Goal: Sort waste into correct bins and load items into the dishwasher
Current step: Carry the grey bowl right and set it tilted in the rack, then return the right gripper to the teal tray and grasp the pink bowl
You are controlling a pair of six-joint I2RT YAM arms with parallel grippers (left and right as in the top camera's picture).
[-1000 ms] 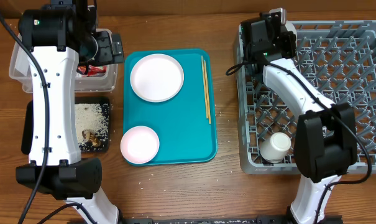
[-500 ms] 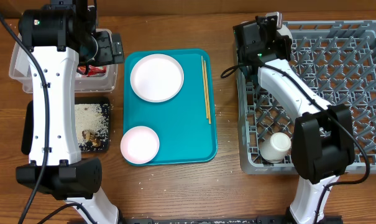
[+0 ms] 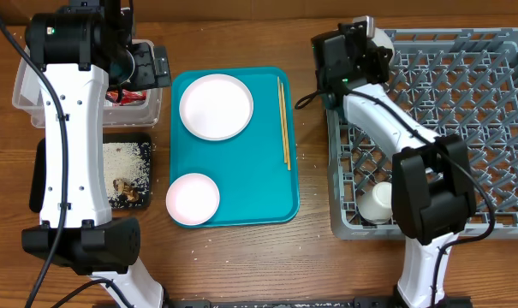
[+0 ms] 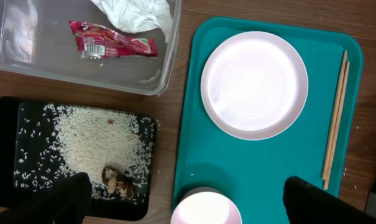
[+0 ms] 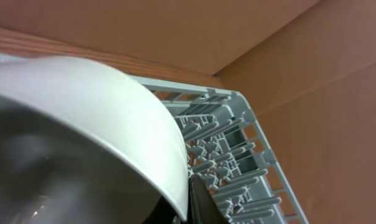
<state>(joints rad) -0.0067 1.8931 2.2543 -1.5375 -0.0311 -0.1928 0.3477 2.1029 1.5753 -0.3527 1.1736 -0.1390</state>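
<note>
I had the white round bowl [image 5: 82,124] up at the far left corner of the square grey plastic dish rack [image 3: 464,111]. On the right wrist camera its rim filled most of the view, with rows of grey pegs behind it. The right gripper [image 3: 361,43] was pinching that bowl. I could see one dark finger [image 5: 200,199] against its outer wall, and the other was hidden. A white cup [image 3: 380,201] lay on its side in the near left corner of the rack.

Left of the rack sat the teal rectangular serving tray [image 3: 250,171]. It carried a pale round plate [image 3: 216,106] at its far end and a small pinkish round bowl [image 3: 193,197] at its near left corner. Two thin wooden chopsticks [image 3: 283,120] lay side by side along its right edge.

Further left, the clear rectangular plastic tub [image 4: 26,43] held a small red snack wrapper [image 4: 113,45] and a crumpled white tissue [image 4: 138,12]. Just near of the tub, the shallow black rectangular tray [image 4: 7,124] held loose white rice grains [image 4: 94,134] and small brown food scraps [image 4: 119,182].

The left gripper [image 4: 186,182] hung above this side with its fingers spread wide and nothing between them. Stray grains dotted the wooden table [image 3: 241,257].
</note>
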